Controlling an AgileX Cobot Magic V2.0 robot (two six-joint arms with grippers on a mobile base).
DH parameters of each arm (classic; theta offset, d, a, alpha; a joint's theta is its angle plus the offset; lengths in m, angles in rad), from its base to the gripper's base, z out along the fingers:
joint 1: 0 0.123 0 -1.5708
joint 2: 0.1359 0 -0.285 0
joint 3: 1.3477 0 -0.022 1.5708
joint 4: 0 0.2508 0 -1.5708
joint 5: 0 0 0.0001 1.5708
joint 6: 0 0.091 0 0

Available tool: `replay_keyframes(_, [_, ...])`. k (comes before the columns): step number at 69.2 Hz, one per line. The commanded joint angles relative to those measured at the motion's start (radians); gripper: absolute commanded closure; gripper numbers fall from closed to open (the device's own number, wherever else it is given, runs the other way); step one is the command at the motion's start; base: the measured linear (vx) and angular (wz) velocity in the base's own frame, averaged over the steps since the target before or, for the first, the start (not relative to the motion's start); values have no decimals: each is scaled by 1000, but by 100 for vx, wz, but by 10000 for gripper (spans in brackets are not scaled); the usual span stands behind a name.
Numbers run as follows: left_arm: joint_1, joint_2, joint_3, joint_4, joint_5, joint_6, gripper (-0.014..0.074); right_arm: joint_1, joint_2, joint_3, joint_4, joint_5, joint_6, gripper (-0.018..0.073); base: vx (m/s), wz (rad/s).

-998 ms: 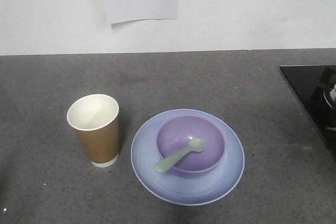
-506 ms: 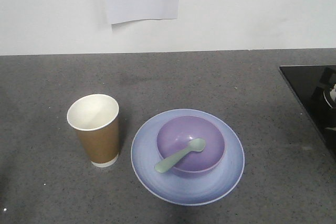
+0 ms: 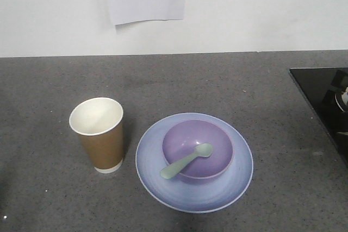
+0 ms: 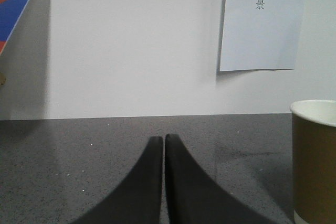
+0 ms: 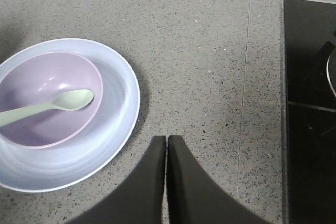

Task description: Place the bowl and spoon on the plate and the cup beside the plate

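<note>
Bowl sits on the plate, spoon resting in it, cup upright just left. Both grippers pinched together, apparently holding nothing.

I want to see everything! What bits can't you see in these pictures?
- Cup: left wrist view, cut off by the right and bottom edges.
- Plate: right wrist view, left edge crops it.
- Spoon: same view, handle end cropped.
- Black panel: front view, cut by right edge.
</note>
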Motion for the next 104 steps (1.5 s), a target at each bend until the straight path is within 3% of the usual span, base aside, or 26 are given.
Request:
replay_keyframes(1, [3, -16, -8, 0, -79, 1, 604, -3, -5, -24, -12, -58, 0, 570, 0, 0])
replay_keyframes(17, [3, -16, -8, 0, -79, 1, 603, -3, -32, 1, -55, -101, 0, 570, 0, 0])
replay_keyframes(38, [3, -16, -8, 0, -79, 1, 603, -17, -201, 372, -49, -589, 0, 570, 0, 0])
replay_keyframes(57, [3, -16, -8, 0, -79, 1, 603, -185, -416, 689, 29, -945, 1, 570, 0, 0])
replay_keyframes(80, [3, -16, -8, 0, -79, 1, 603, -261, -691, 900, 39, -997, 1, 570, 0, 0])
replay_keyframes(104, [3, -15, -8, 0, -79, 1, 604, -261, -835, 1011, 37, -1014, 26, 570, 0, 0])
